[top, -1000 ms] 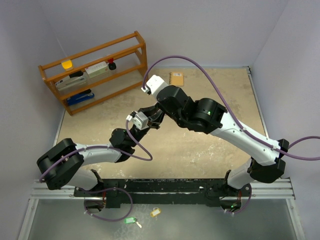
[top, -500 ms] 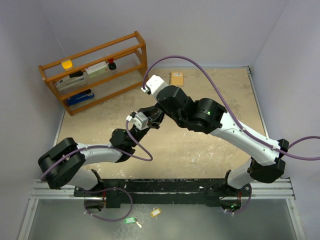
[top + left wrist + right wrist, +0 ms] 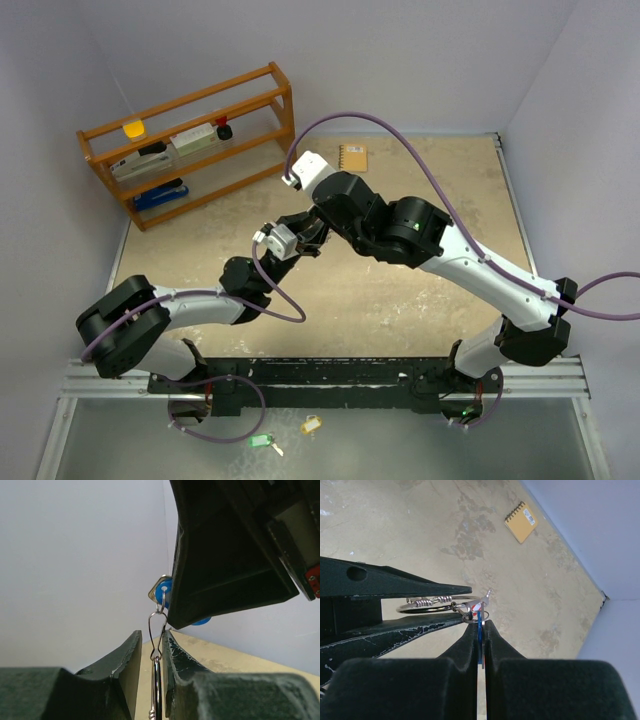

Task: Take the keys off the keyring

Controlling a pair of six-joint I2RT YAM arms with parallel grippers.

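Note:
Both grippers meet in mid-air above the table's middle. My left gripper (image 3: 151, 636) is slightly open around the silver keyring (image 3: 156, 680), which shows edge-on between its fingers. In the right wrist view the keyring (image 3: 440, 604) lies flat between those black fingers. A thin wire clip (image 3: 157, 630) links the ring to the blue-tagged key (image 3: 161, 591). My right gripper (image 3: 480, 625) is shut on that blue tag (image 3: 480, 630), pinched flat between its pads. A sliver of red tag (image 3: 479, 607) shows at the ring, mostly hidden. In the top view the arms hide the keys.
A wooden shelf (image 3: 190, 140) with small items stands at the back left. A yellow notebook (image 3: 352, 157) lies on the table at the back. Green (image 3: 260, 440) and yellow (image 3: 311, 425) tags lie on the ledge below the arm bases.

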